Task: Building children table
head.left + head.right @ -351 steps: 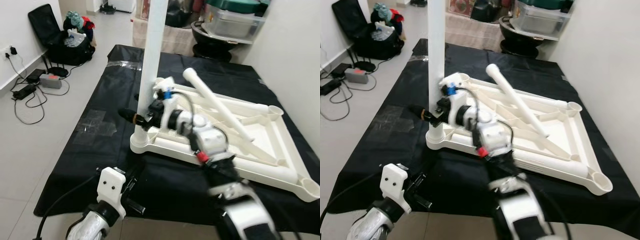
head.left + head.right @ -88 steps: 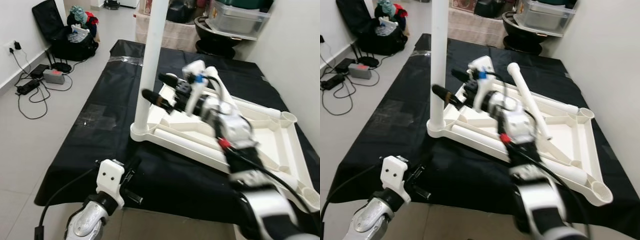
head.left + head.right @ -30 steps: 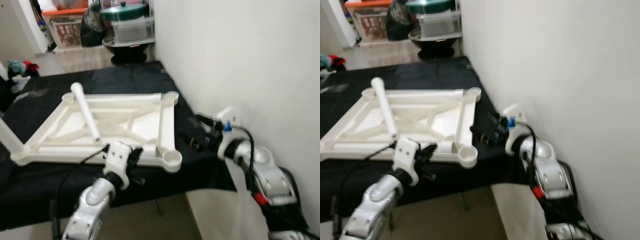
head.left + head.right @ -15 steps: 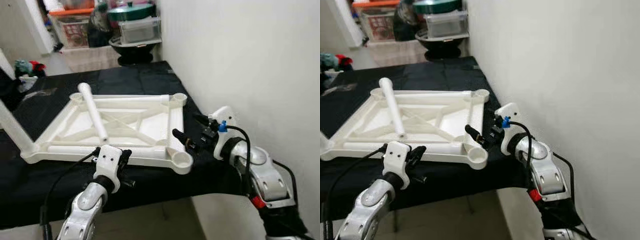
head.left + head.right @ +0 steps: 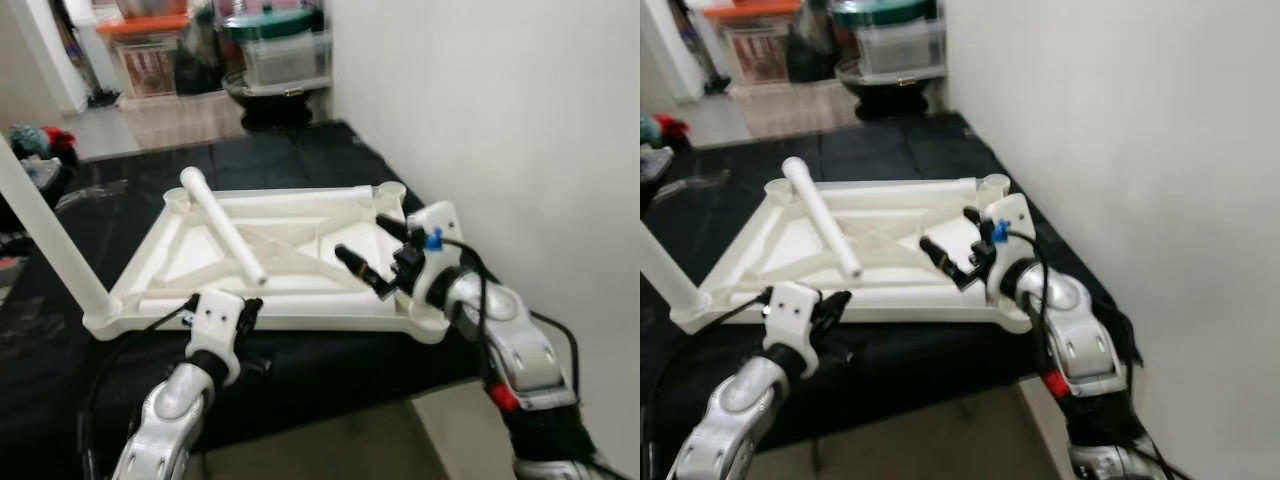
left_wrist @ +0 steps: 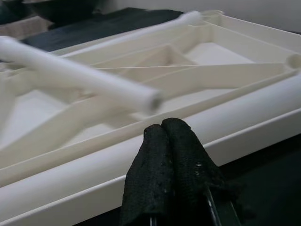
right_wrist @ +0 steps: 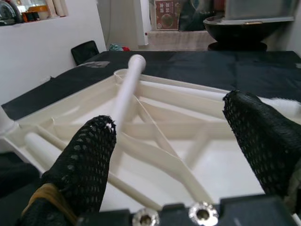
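The right gripper (image 7: pixel 171 141) hovers wide apart and empty over the upturned white plastic table top (image 5: pixel 300 265), the left gripper (image 6: pixel 164 155) pressed together, four white tubular legs (image 5: pixel 225 225) counted.

Narrow room, pale wall to your right, clutter at the far end.

You have a plain off-white wall (image 5: pixel 500 120) running down the right side, close against the edge of the low surface (image 5: pixel 300 160), which is covered in black cloth. Beyond its far end the floor (image 5: pixel 180 112) is light tile. Back there you can see stacked plastic storage boxes (image 5: pixel 285 60), a clear one under a dark green lid, sitting over a black round tub (image 5: pixel 270 100). A box with an orange lid (image 5: pixel 145 55) stands to their left. At far left you get a heap of coloured clothing (image 5: pixel 35 140). Lighting is even and indoor.
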Robot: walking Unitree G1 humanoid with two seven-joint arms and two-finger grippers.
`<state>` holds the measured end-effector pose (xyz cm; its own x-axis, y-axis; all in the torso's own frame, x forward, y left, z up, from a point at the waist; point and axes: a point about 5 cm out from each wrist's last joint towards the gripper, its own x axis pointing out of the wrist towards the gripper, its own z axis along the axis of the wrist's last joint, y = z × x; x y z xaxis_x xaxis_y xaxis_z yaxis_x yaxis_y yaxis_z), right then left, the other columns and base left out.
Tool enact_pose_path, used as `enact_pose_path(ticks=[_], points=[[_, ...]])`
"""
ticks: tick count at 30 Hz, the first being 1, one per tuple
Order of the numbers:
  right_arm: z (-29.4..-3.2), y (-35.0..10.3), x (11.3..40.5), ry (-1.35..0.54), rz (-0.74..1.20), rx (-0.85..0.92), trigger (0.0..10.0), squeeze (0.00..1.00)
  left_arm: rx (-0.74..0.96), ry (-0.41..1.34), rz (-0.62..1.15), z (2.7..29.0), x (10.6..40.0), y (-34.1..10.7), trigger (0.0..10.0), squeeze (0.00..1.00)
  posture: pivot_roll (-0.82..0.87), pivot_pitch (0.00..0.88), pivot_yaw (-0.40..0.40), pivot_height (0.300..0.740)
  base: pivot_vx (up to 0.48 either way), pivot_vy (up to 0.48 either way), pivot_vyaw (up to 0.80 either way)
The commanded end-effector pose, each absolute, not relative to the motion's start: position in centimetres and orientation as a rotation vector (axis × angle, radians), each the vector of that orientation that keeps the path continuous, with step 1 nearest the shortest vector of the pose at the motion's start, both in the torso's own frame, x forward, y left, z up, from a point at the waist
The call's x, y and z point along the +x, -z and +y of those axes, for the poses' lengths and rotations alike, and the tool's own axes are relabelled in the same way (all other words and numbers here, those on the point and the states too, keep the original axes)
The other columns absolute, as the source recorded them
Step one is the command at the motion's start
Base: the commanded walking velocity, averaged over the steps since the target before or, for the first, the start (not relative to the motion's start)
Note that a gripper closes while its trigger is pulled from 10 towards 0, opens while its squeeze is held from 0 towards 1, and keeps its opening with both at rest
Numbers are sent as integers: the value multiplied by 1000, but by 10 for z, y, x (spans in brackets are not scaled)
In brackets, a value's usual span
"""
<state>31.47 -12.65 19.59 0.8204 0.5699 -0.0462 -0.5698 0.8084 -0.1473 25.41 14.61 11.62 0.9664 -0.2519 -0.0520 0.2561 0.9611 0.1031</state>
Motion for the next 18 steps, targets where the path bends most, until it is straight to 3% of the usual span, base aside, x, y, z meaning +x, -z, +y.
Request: enact_pose_path(ticks=[1,10,18], points=[[-118,-199,316,-621,3,-146,10000,0,118,242,60,152,253,-114,10000,0,-85,0,-13,740,0,0,0],[-83,-201,326,-699,78,-97,10000,0,128,242,62,150,241,-119,10000,0,-65,32,-16,740,0,0,0],[-44,-197,338,-759,137,-198,10000,0,92,84,84,160,217,-122,10000,0,-13,124,-49,740,0,0,0]])
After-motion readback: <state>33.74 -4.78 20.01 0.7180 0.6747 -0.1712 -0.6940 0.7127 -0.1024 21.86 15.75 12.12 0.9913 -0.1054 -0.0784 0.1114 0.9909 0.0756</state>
